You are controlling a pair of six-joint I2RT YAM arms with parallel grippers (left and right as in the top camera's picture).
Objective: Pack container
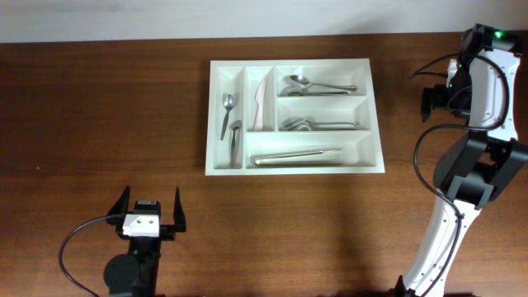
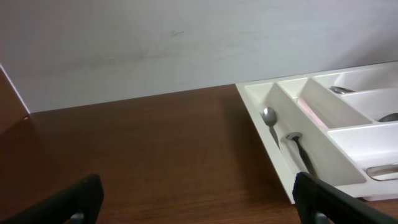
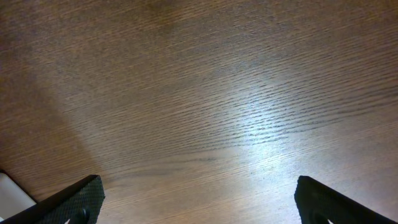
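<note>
The white container [image 1: 213,124] lies at the table's middle back, with two narrow slots on the left and three long ones on the right. It holds two small spoons [image 1: 228,111], a white knife [image 1: 262,103], larger spoons [image 1: 309,85], more silver cutlery [image 1: 309,124] and long silver pieces [image 1: 297,156]. My left gripper [image 1: 150,205] stands open near the front edge, to the front left of the container, with nothing between its fingers. In the left wrist view the container's near wall [image 2: 264,121] and small spoons [image 2: 269,116] show ahead on the right. My right gripper [image 1: 429,101] hangs open over bare wood right of the container.
The dark wooden table [image 1: 99,107] stretches left of the container. A pale wall [image 2: 155,43] rises behind the table's far edge. The right arm's white links [image 1: 450,223] stand at the front right. A white corner [image 3: 12,194] shows at the right wrist view's lower left.
</note>
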